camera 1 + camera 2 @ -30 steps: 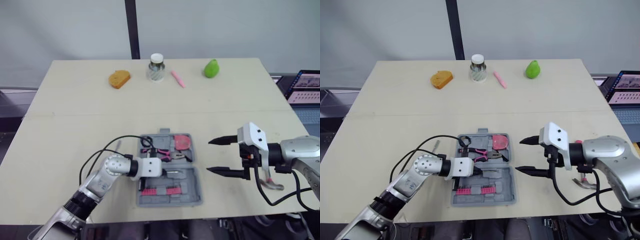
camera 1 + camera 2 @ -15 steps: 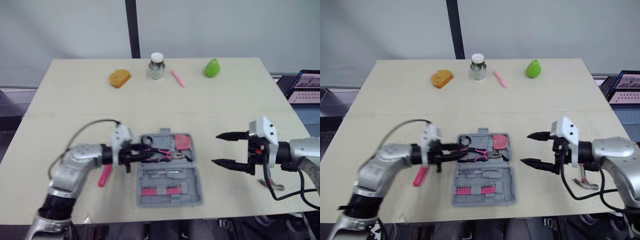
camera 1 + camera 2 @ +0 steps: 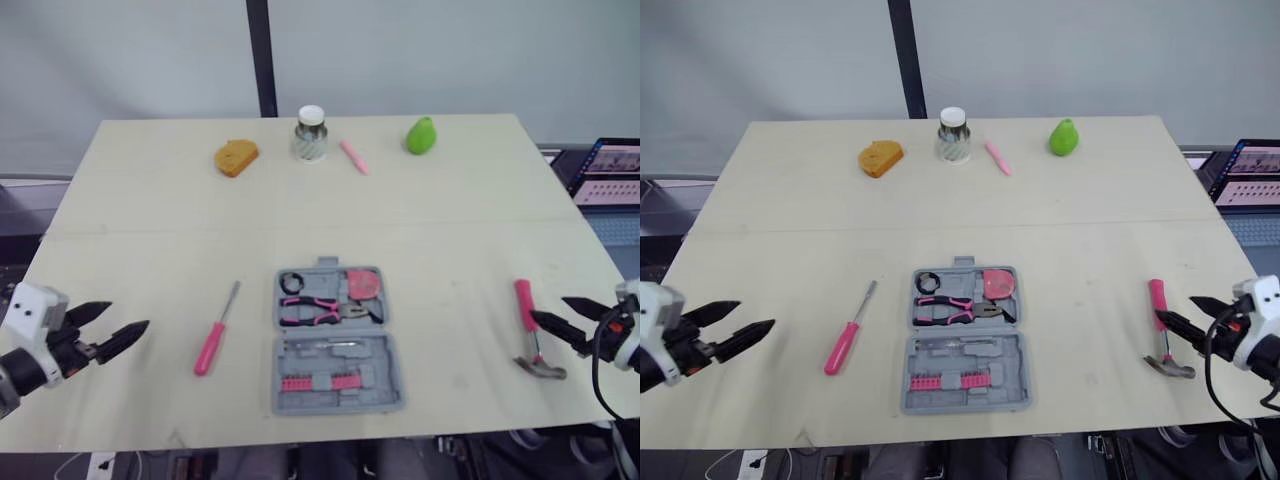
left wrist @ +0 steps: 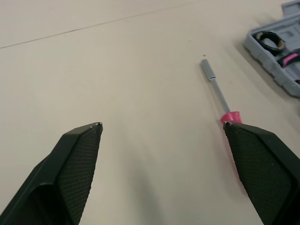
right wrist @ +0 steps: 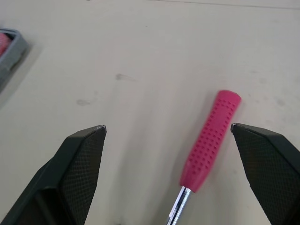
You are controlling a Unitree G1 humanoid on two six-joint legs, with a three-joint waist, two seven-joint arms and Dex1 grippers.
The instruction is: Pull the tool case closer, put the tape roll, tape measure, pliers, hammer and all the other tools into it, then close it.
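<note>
The grey tool case (image 3: 338,398) lies open near the table's front edge. In it are a black tape roll (image 3: 291,283), pink pliers (image 3: 318,310), a pink tape measure (image 3: 364,284) and a row of pink bits (image 3: 320,382). A pink-handled screwdriver (image 3: 213,342) lies on the table left of the case, and also ahead of the fingers in the left wrist view (image 4: 217,90). A hammer with a pink grip (image 3: 529,328) lies to the right. My left gripper (image 3: 125,317) hangs open at the far left, empty. My right gripper (image 3: 548,308) is open beside the hammer's handle (image 5: 211,136), touching nothing.
Along the table's back edge stand an orange bread-shaped item (image 3: 236,157), a glass jar with a white lid (image 3: 310,133), a pink marker (image 3: 353,157) and a green pear (image 3: 421,135). A laptop screen (image 3: 610,172) sits beyond the right edge.
My left arm has drawn back from the case to the far left and its gripper has opened. My right arm has pulled back to the right edge, uncovering the hammer.
</note>
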